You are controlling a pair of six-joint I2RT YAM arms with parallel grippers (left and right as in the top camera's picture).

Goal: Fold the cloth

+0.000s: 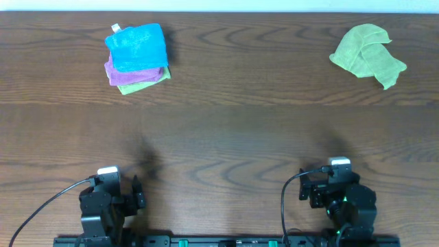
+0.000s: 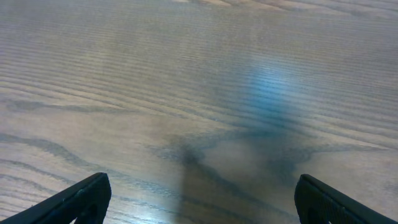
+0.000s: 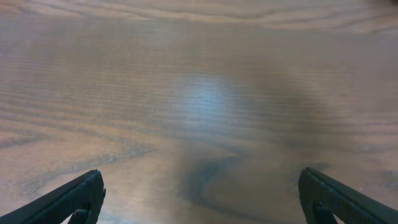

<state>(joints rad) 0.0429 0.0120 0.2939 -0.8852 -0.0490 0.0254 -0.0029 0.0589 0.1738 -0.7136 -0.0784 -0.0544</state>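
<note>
A dark brown wooden table [image 1: 226, 137] with strong, wavy grain fills nearly the whole overhead view; only a thin pale strip [image 1: 219, 5] shows past its far edge, too narrow to tell what it is. The wood has a dull sheen, and both wrist views catch a soft bluish-white glare on it along with blurred dark shadows.

The two black arms sit at the near edge on a black base rail [image 1: 226, 241], well apart from everything on the table. The left gripper [image 2: 202, 196] is spread wide over bare wood, nothing between its fingertips. The right gripper [image 3: 202, 193] is spread just as wide and is also empty.

A crumpled yellow-green cloth [image 1: 367, 55] lies at the far right. At the far left is a small stack: the sky-blue cloth [image 1: 137, 46] on top, folded compactly, over a purple cloth [image 1: 113, 71] and another yellow-green cloth [image 1: 140, 84] at the bottom. A small white tag [image 1: 116, 28] sticks out at the blue cloth's far left corner.
</note>
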